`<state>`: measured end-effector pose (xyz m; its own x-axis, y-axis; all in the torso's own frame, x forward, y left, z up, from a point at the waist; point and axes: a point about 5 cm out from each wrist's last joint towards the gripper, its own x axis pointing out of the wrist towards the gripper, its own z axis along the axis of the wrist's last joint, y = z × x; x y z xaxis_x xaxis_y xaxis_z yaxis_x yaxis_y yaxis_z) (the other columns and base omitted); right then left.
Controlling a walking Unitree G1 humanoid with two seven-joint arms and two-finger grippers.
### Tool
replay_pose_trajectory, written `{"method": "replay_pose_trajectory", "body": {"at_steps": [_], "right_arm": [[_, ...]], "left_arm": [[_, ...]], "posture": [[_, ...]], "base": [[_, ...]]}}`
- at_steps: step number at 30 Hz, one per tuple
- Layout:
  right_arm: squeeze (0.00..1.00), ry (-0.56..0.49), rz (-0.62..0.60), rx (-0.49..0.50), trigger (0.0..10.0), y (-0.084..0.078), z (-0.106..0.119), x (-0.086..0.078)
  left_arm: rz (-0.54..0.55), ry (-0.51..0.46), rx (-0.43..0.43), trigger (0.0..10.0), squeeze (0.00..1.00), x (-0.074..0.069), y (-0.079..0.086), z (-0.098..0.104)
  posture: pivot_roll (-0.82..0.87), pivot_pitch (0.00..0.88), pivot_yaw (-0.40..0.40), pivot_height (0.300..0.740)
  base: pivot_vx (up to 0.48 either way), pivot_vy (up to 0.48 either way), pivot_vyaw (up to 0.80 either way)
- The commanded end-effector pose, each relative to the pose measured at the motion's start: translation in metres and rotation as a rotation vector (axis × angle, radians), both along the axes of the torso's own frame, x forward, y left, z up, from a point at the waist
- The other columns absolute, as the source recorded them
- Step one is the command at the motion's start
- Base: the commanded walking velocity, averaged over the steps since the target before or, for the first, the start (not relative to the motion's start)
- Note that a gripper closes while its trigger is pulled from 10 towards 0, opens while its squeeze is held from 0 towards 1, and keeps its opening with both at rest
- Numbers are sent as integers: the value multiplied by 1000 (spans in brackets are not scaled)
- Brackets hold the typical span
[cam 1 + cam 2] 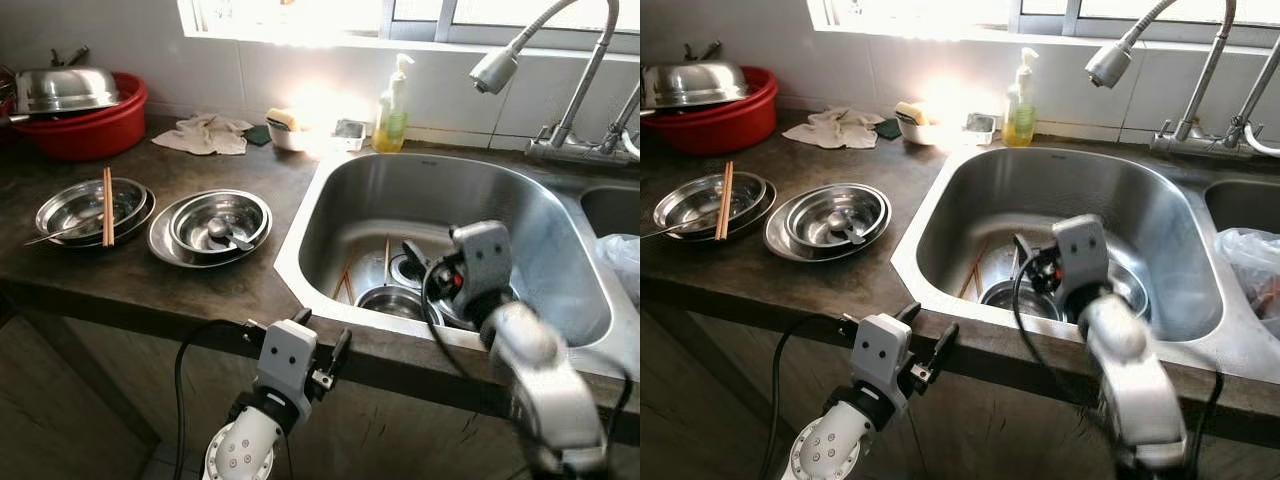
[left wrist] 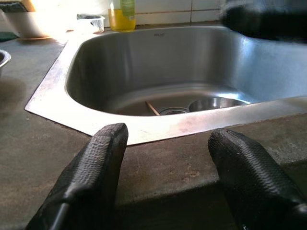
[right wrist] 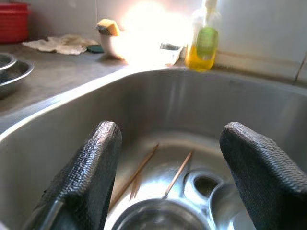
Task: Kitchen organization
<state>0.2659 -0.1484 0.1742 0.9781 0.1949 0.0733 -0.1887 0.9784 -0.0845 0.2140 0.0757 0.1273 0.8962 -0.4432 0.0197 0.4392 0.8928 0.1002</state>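
Note:
The steel sink [image 1: 322,178] holds a steel bowl [image 1: 392,301] and loose wooden chopsticks [image 3: 139,171] near the drain [image 3: 206,182]. My right gripper [image 1: 420,262] hangs over the basin well above those dishes, open with nothing between its fingers [image 3: 91,167]. My left gripper [image 1: 322,335] sits low at the counter's front edge, facing the sink, open and holding nothing. On the counter to the left, a steel bowl [image 1: 70,205] carries a pair of chopsticks [image 1: 107,205]. Beside it, a plate with a bowl and spoon [image 1: 217,224].
A red basin with a steel lid [image 1: 85,125] stands at the back left. A crumpled cloth [image 1: 205,134], a small bowl with a sponge [image 1: 284,122] and a soap bottle [image 1: 392,110] line the wall. The faucet head [image 1: 494,70] hangs over the sink. A plastic bag [image 1: 622,258] lies in the right basin.

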Motion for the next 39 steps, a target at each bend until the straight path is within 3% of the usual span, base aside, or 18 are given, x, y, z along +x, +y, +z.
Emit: {"method": "replay_pose_trajectory", "body": {"at_steps": [1, 6, 11, 24, 33, 39], "right_arm": [[0, -62, -38, -7, 10000, -2, 10, -6], [0, -15, -79, 49, 10000, 9, -7, -25], [0, 14, -104, 28, 10000, 11, -16, -27], [0, -4, -125, 31, 10000, 14, -14, -23], [0, -27, -128, 32, 10000, 13, -8, -19], [0, -27, -157, 48, 10000, 7, -6, -17]], "left_arm": [[52, 41, 25, 10000, 0, 4, 9, -8], [48, 41, 27, 10000, 0, 5, 10, -8], [48, 40, 27, 10000, 0, 5, 10, -8], [40, 45, 30, 10000, 0, 5, 9, -9], [43, 52, 37, 10000, 0, 4, 9, -10], [32, 49, 59, 10000, 0, 4, 8, -11]], "posture": [[109, 36, -10, 740], [115, 38, -6, 740], [121, 35, -10, 740], [115, 35, -13, 740], [117, 35, -13, 740], [113, 32, -14, 740]], "base": [[0, 0, 0], [0, 0, 0], [0, 0, 0], [0, 333, 788], [0, 0, 800], [0, 0, 0]]}}
